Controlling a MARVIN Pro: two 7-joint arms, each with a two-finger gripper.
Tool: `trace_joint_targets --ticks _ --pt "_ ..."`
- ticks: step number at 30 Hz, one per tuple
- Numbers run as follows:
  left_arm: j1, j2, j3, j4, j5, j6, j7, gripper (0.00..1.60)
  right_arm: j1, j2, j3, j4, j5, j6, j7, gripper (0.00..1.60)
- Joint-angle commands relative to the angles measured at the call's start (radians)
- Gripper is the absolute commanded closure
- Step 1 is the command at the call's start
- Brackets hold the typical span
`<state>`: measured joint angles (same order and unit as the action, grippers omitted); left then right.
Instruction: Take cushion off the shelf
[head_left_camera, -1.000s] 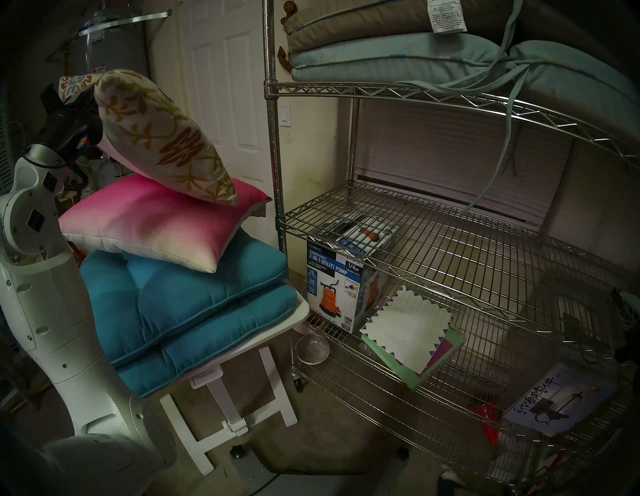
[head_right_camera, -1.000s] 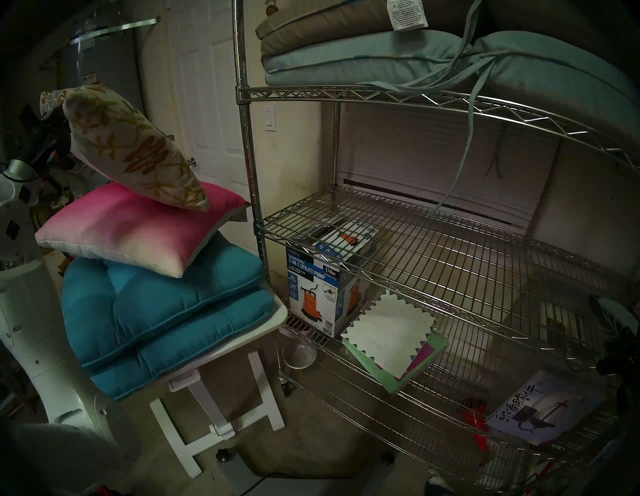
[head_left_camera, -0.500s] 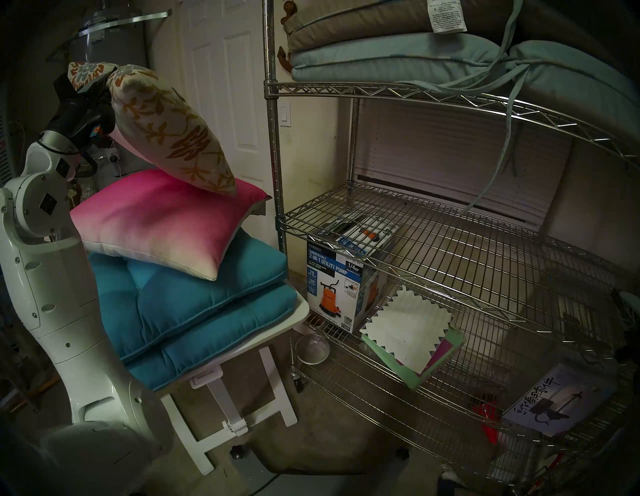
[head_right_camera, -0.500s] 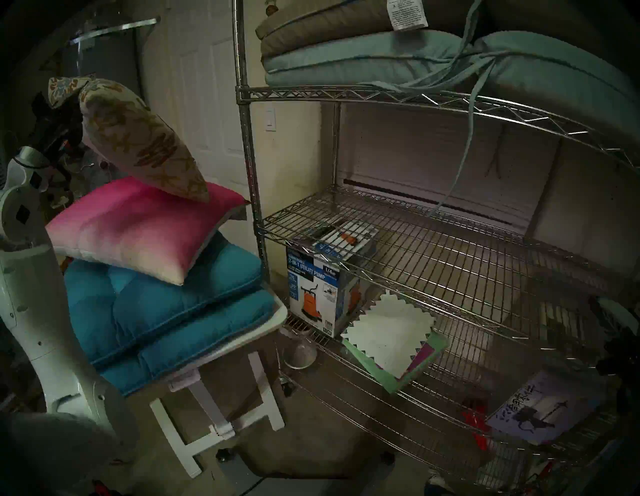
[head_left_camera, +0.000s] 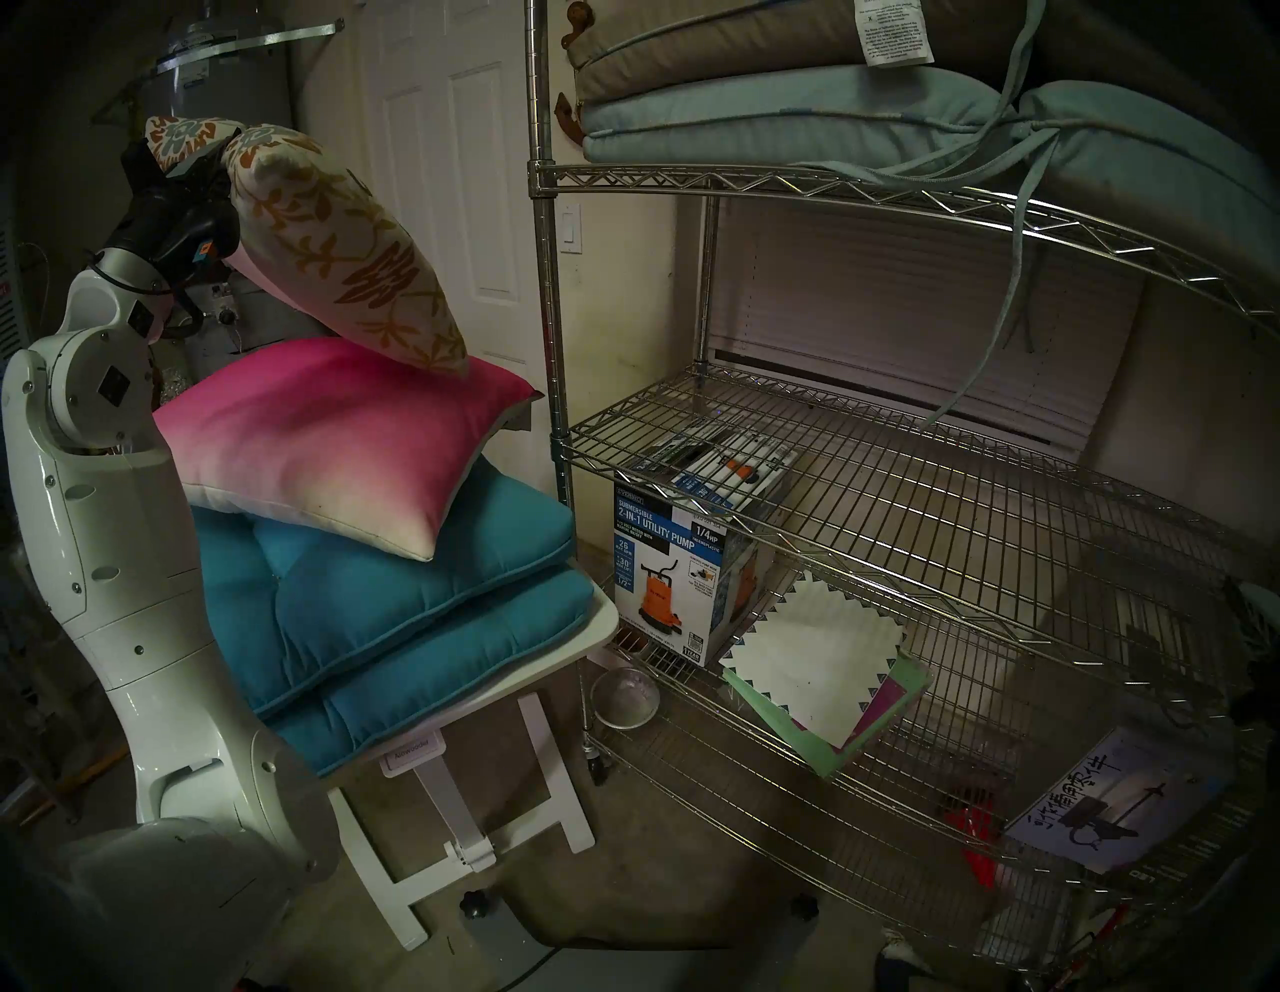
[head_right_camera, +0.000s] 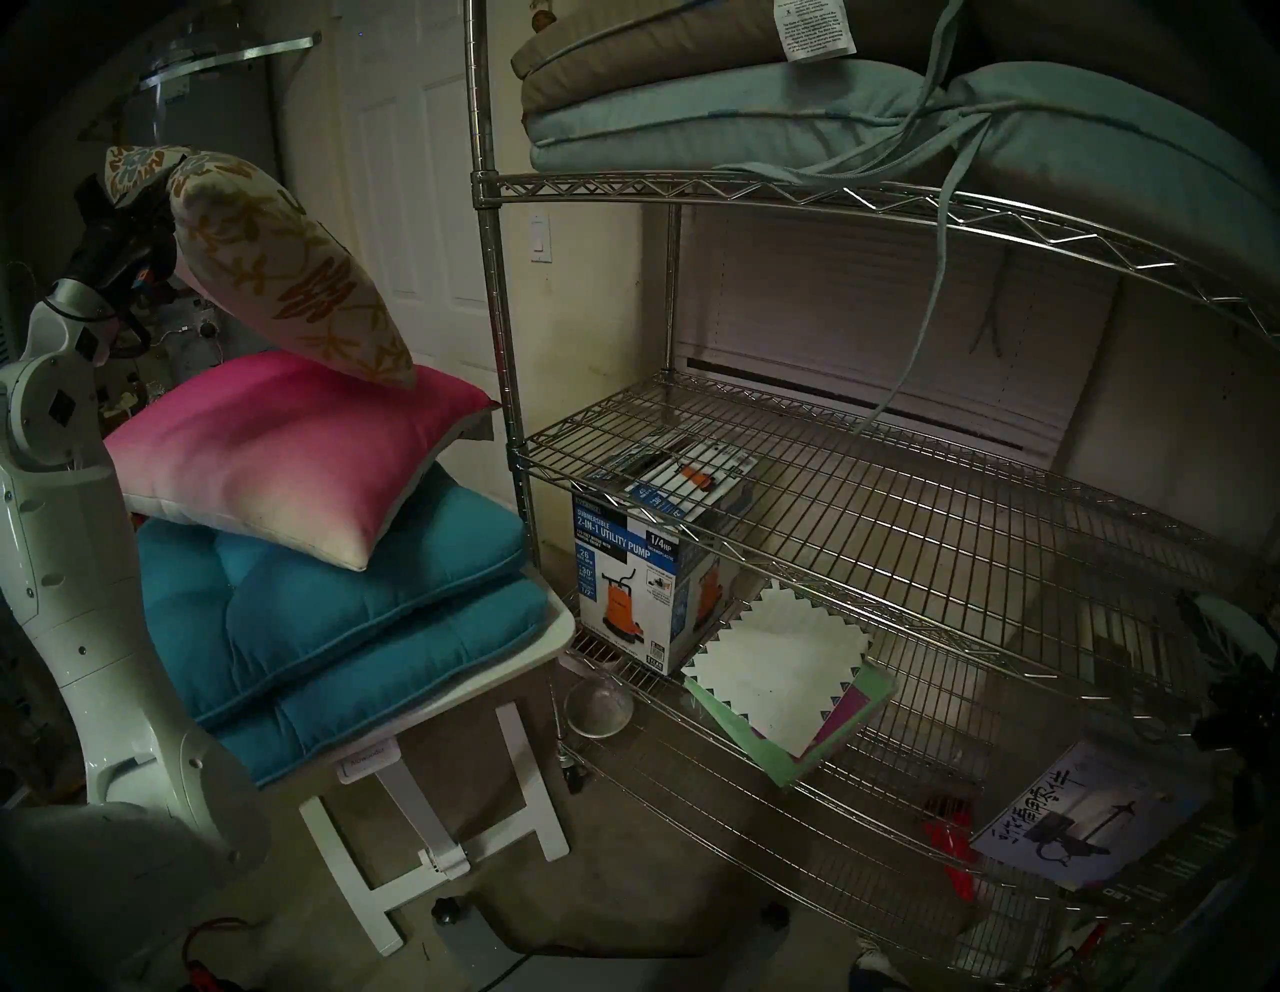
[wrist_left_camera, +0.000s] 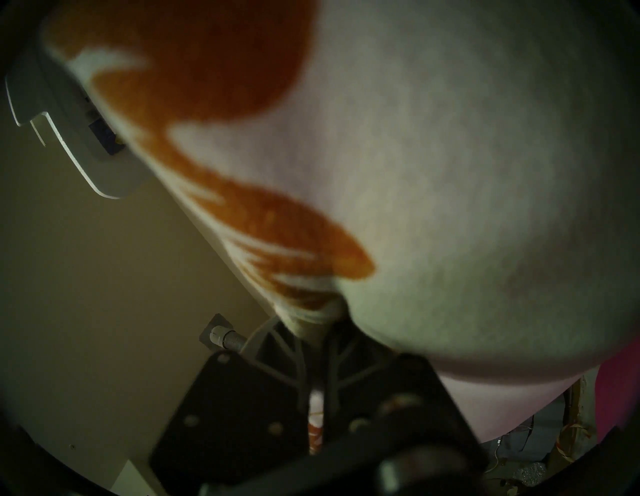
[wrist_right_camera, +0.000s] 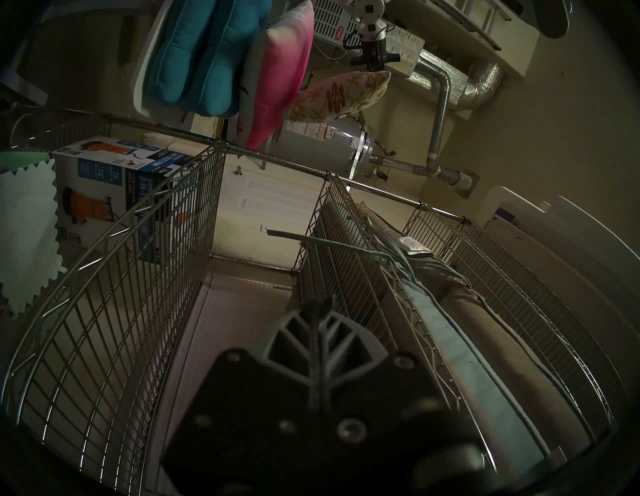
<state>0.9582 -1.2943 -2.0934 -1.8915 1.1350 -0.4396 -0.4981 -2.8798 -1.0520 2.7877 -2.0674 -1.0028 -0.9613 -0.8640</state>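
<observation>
Left gripper (head_left_camera: 181, 156) jaws clamped on one corner of the floral cushion (head_left_camera: 346, 263), fabric pinched between the fingers (wrist_left_camera: 332, 350) in the wrist view. Cushion is off the shelf (head_left_camera: 900, 485), hanging from that top-left corner; long axis slants down and to the right, low corner touching the pink pillow (head_left_camera: 332, 443). Whether it bears weight there, can't tell.

Right gripper (wrist_right_camera: 317, 311) jaws closed on nothing, beside the wire tiers, well apart from the stack.

Counts:
- 1 floral cushion, held
- 1 pink pillow, on top of 2 teal seat cushions (head_left_camera: 415, 609), all stacked on the small white counter (head_left_camera: 602, 630) just left of the shelf
- top visible tier: 1 tan pad (head_left_camera: 713, 41) over pale blue pads (head_left_camera: 783, 118), ties dangling; exact pad count unclear
- middle tier bare
- tier below: 1 pump box (head_left_camera: 682, 589), paper sheets (head_left_camera: 817, 658)
- lowest tier: 1 printed box (head_left_camera: 1115, 810)
- 1 metal bowl (head_left_camera: 623, 700) on the floor by the shelf caster
</observation>
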Motion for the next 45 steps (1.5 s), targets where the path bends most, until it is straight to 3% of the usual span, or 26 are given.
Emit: trace_joint_targets --ticks 1,25,33,45 --pt "-0.043 0.023 -0.009 0.022 0.006 -0.026 0.07 1.6 0.0 0.001 0.003 0.002 0.005 0.001 -0.086 1.6" --pt "-0.118 0.036 0.052 0.198 0.111 -0.1 0.248 1.6 0.0 0.0 0.003 0.001 0.008 0.001 -0.079 1.6" --pt "-0.036 0.01 0.011 0.155 0.124 -0.119 0.301 1.6 0.0 0.001 0.002 0.002 0.004 0.001 -0.087 1.6" --pt "0.157 -0.062 -0.116 0.052 0.091 -0.172 0.336 1.6 0.0 0.0 0.004 0.0 0.009 0.001 -0.075 1.6"
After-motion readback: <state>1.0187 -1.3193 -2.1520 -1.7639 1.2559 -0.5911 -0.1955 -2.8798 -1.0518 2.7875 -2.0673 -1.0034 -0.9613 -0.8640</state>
